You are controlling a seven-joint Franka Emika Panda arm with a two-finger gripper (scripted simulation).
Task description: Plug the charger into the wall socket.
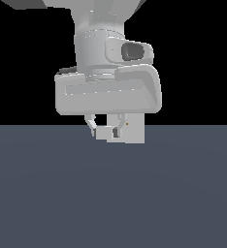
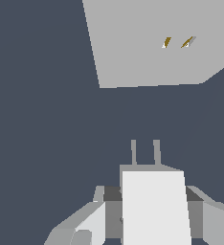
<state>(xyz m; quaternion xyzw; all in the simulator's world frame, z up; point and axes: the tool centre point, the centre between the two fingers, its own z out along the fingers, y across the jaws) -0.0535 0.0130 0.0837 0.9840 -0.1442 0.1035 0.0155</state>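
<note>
My gripper (image 1: pixel 104 131) is shut on the charger (image 1: pixel 104 132), an off-white block held between the two fingers. In the wrist view the charger (image 2: pixel 154 206) fills the space between the fingers (image 2: pixel 92 221), and its two grey prongs (image 2: pixel 144 152) point toward the wall socket (image 2: pixel 147 43). A strip of dark floor separates the prongs from the plate. The socket's two orange-lined slots (image 2: pixel 176 42) show on its face, off to one side of the prongs' line. In the exterior view the wall socket (image 1: pixel 135 130) stands upright just behind the hand, toward the exterior view's right.
A dark grey-blue floor (image 1: pixel 113 193) spreads under everything, with a black background above it. The arm's white hand and wrist (image 1: pixel 108 87) hide the upper part of the socket plate in the exterior view.
</note>
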